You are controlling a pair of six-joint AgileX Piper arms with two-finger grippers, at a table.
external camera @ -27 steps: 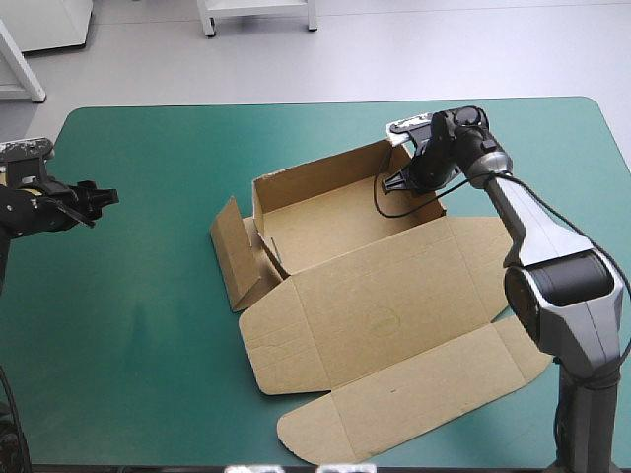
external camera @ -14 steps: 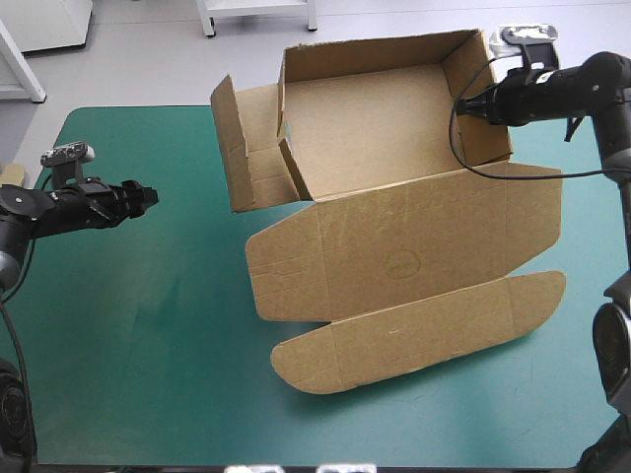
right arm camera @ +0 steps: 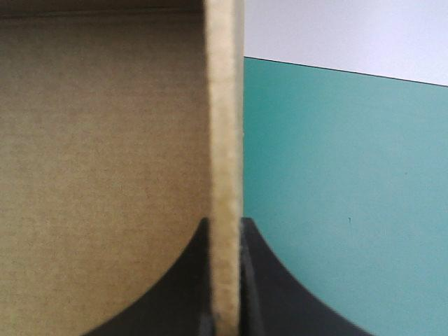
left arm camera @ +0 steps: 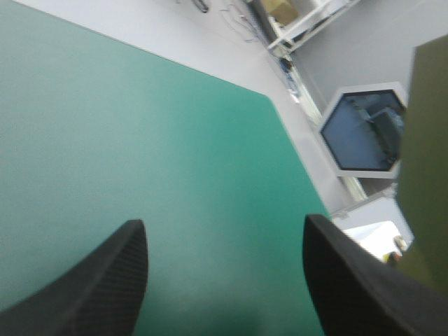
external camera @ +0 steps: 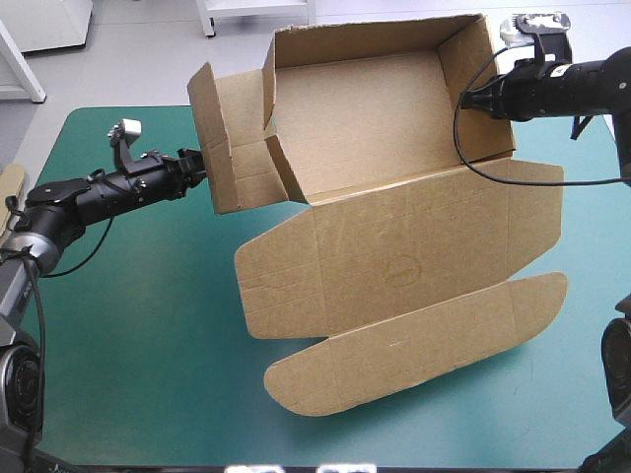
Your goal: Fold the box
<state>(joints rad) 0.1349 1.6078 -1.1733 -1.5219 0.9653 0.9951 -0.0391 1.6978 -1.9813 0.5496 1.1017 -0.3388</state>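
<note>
The brown box (external camera: 394, 187) is lifted and tilted toward the camera, its tray walls raised and the lid with its rounded front flap (external camera: 414, 345) hanging down to the teal-green table (external camera: 128, 325). My right gripper (external camera: 471, 99) is shut on the tray's right wall; the wall's edge (right arm camera: 225, 161) stands pinched between the black fingers (right arm camera: 183, 287). My left gripper (external camera: 200, 166) is open, its tips right at the loose left side flap (external camera: 229, 138). That flap's edge (left arm camera: 427, 154) shows beside one left finger (left arm camera: 357, 280), with nothing between the fingers.
A strip of more brown board (external camera: 10, 182) shows at the table's left edge. Bare teal-green cover lies under the left arm and along the front left of the table.
The right gripper has raised the box off the table and tilted it up. The left arm has reached right, from near the table's left edge to the box's left flap.
</note>
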